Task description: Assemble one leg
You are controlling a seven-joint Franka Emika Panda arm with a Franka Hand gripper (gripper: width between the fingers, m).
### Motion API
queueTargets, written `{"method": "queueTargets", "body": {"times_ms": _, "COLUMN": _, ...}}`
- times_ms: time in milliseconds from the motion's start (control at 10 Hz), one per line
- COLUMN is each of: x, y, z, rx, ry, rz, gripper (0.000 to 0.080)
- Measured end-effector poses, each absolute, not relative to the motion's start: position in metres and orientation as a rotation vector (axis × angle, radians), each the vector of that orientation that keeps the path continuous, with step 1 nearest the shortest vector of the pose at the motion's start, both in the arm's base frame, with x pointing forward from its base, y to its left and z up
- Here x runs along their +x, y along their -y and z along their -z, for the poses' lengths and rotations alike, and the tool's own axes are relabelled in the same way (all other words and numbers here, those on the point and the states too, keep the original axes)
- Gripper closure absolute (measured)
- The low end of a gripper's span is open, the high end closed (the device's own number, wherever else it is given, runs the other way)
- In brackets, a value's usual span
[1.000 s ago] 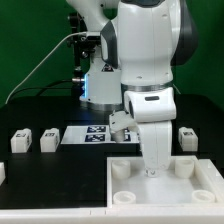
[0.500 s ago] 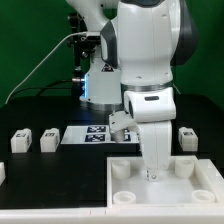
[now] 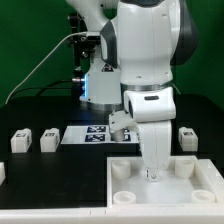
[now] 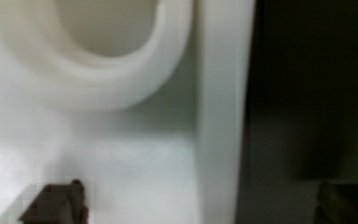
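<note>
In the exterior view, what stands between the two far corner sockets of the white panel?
The gripper, low over the panel, stands between one socket and the other socket; the exterior view shows this.

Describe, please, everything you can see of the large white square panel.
The panel is a large, flat, white square slab, plastic-looking, lying flat on the black table toward the exterior view's right. Raised round sockets stand near its corners; the wrist view shows one as a smooth ring. The gripper hangs, jaws apart, low over its far edge between two sockets; whether it touches cannot be told.
</note>
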State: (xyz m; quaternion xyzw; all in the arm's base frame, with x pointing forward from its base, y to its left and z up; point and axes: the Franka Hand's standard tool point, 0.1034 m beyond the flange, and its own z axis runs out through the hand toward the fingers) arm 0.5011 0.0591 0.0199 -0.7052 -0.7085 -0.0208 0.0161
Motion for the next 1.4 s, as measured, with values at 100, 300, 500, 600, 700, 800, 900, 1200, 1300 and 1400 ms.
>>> {"method": "queueTargets", "body": {"times_ms": 100, "x": 0.502, "y": -0.06, "z": -0.035, "rx": -2.249, "ry": 2.171, "rz": 0.08, "gripper": 0.0151}}
{"method": "queueTargets", "body": {"times_ms": 300, "x": 0.492, "y": -0.066, "z": -0.05, "rx": -2.328, "ry": 2.1, "rz": 0.083, "gripper": 0.0151}}
{"method": "queueTargets", "body": {"times_ms": 500, "x": 0.478, "y": -0.09, "z": -0.048, "rx": -2.573, "ry": 1.753, "rz": 0.075, "gripper": 0.0151}}
{"method": "queueTargets", "body": {"times_ms": 600, "x": 0.471, "y": -0.108, "z": -0.046, "rx": -2.709, "ry": 1.515, "rz": 0.069, "gripper": 0.0151}}
{"method": "queueTargets", "body": {"times_ms": 700, "x": 0.468, "y": -0.126, "z": -0.047, "rx": -2.802, "ry": 1.324, "rz": 0.067, "gripper": 0.0151}}
{"method": "queueTargets", "body": {"times_ms": 800, "x": 0.466, "y": -0.142, "z": -0.049, "rx": -2.889, "ry": 1.107, "rz": 0.061, "gripper": 0.0151}}
{"method": "queueTargets", "body": {"times_ms": 900, "x": 0.467, "y": -0.155, "z": -0.052, "rx": -2.955, "ry": 0.894, "rz": 0.049, "gripper": 0.0151}}
{"method": "queueTargets", "body": {"times_ms": 1200, "x": 0.467, "y": -0.162, "z": -0.053, "rx": -3.027, "ry": 0.413, "rz": 0.034, "gripper": 0.0151}}
{"method": "queueTargets", "body": {"times_ms": 1300, "x": 0.467, "y": -0.164, "z": -0.053, "rx": -3.036, "ry": 0.236, "rz": 0.023, "gripper": 0.0151}}
{"method": "queueTargets", "body": {"times_ms": 1400, "x": 0.464, "y": -0.167, "z": -0.052, "rx": -3.034, "ry": 0.052, "rz": 0.008, "gripper": 0.0151}}
